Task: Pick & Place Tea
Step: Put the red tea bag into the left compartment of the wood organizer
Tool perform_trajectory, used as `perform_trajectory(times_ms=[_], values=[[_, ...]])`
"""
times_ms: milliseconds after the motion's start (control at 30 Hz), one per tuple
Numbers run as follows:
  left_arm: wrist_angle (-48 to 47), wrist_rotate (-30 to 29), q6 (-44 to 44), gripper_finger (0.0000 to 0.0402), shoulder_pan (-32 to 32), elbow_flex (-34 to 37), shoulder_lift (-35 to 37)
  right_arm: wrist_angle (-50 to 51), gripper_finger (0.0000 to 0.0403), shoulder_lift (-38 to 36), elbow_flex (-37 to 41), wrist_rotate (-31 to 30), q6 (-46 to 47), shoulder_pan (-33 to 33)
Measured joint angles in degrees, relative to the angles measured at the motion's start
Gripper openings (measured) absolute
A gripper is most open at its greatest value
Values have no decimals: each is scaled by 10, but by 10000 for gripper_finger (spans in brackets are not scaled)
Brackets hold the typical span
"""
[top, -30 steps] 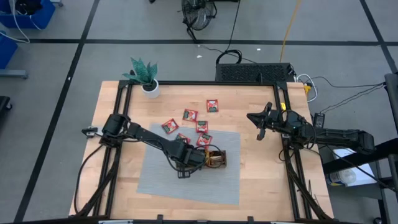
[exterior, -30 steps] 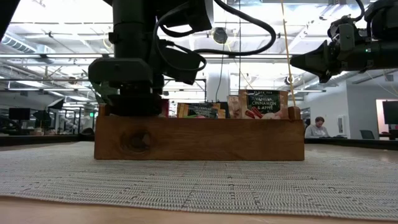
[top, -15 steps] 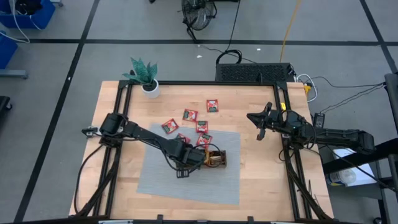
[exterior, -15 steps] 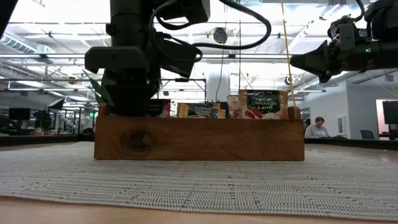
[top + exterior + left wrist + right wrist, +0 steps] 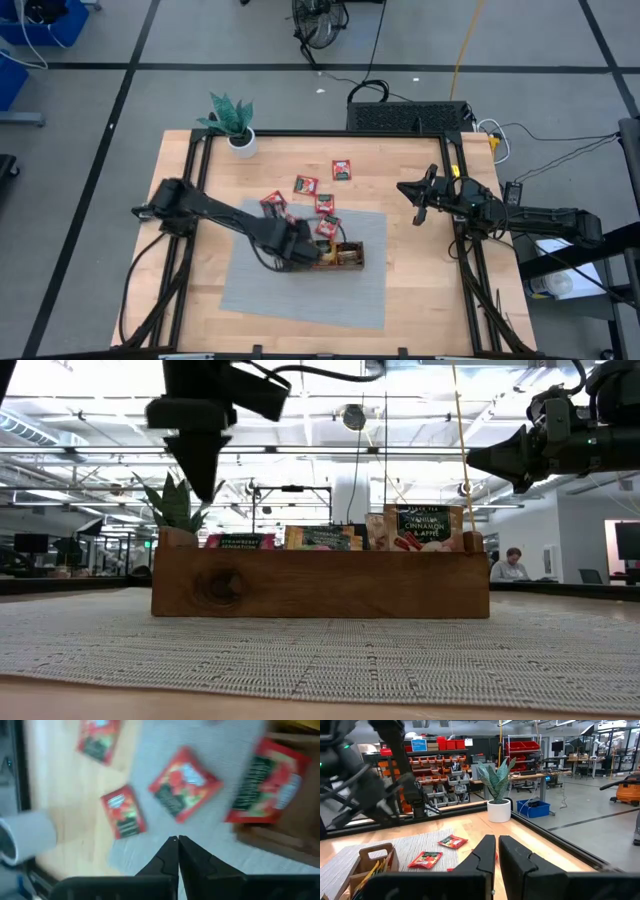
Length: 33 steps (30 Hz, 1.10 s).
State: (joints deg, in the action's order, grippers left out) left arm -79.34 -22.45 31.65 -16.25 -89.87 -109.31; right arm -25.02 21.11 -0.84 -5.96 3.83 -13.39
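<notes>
On the grey woven mat (image 5: 300, 290) in the middle of the bench, the wooden tray (image 5: 320, 584) stands with several tea sachets upright in it, a strawberry one (image 5: 239, 541) at one end and a vanilla cinnamon apple one (image 5: 423, 526) at the other. The left gripper (image 5: 197, 472) hangs above the strawberry end of the tray, fingers pinched together on nothing. The right gripper (image 5: 413, 200) waits in the air near the right edge of the bench, fingers closed and empty as well.

About 6 loose red sachets (image 5: 342, 170) lie flat between the tray and the potted plant (image 5: 235, 125) at the far left corner; the left wrist view shows 3 of them (image 5: 185, 784) on mat and bare wood, beside one standing in the tray (image 5: 265, 781).

Risks, as I see them: those sachets are thin and flat (nothing for a finger to get under), so a pinch could skid off or slide one along the wood. Two near the mat's far edge lie close together, and a grab there might lift both. A low swing could also clip the tray wall and shift it.
</notes>
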Motion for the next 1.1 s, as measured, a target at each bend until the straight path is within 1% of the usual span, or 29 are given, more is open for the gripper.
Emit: perform_trajectory(times_ms=[100, 167, 300, 333, 400, 467, 533, 600, 633, 700, 800, 933, 1100], values=[[6, -12, 43, 29, 26, 39, 58, 0, 13, 0, 0, 0, 0, 0], [24, -23, 69, 43, 48, 78, 107, 0, 13, 0, 0, 0, 0, 0], [112, -26, 85, 92, 108, 185, 201, 0, 14, 0, 0, 0, 0, 0], [144, -26, 77, 107, 127, 214, 220, 0, 13, 0, 0, 0, 0, 0], [222, -17, 34, 139, 167, 266, 253, 0, 13, 0, 0, 0, 0, 0], [314, 20, -28, 169, 212, 306, 270, 0, 14, 0, 0, 0, 0, 0], [393, 75, -77, 196, 262, 331, 272, 0, 13, 0, 0, 0, 0, 0], [453, 132, -110, 217, 306, 340, 262, 0, 13, 0, 0, 0, 0, 0], [477, 156, -121, 226, 325, 340, 253, 0, 13, 0, 0, 0, 0, 0], [480, 189, -140, 238, 354, 336, 233, 0, 14, 0, 0, 0, 0, 0], [427, 211, -146, 247, 385, 335, 207, 0, 13, 0, 0, 0, 0, 0], [380, 228, -134, 248, 408, 335, 166, 0, 13, 0, 0, 0, 0, 0], [418, 240, -135, 248, 410, 334, 121, 0, 14, 0, 0, 0, 0, 0]])
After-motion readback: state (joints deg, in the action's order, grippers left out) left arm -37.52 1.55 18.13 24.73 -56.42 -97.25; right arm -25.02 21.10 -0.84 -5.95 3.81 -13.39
